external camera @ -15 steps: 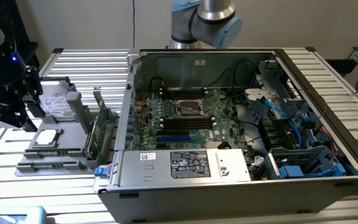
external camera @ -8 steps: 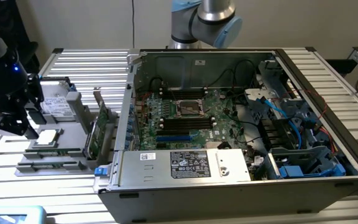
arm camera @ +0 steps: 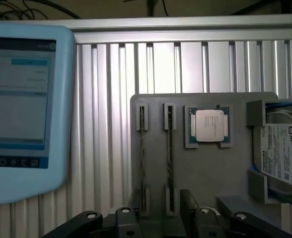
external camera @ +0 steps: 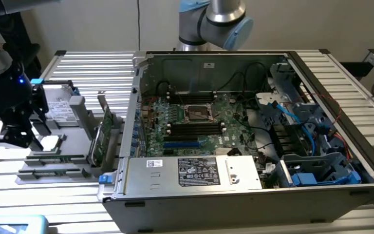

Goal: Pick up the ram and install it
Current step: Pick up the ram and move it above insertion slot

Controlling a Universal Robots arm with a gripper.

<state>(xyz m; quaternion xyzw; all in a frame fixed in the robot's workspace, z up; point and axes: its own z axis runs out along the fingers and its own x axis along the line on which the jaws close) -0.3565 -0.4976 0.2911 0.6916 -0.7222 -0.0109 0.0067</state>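
Gripper point(arm camera: 162, 212) fingers are sitting closest to the wrist camera, their bases cut off by the frame. Jaws are standing wide apart and gripping nothing. Ram point(arm camera: 169, 153) is standing edge-on in a slot of the grey holder point(arm camera: 205, 173), in line with the gap between the fingers; its chips and label are not showing. Second stick point(arm camera: 142, 153) is occupying the neighbouring slot. Hard drive point(arm camera: 285, 153) and blue tablet point(arm camera: 66, 124) are running off frame. In the exterior view, the gripper is hovering over the holder, at 9 o'clock from the open computer case point(external camera: 252, 195) on the slatted tabletop point(external camera: 89, 68).
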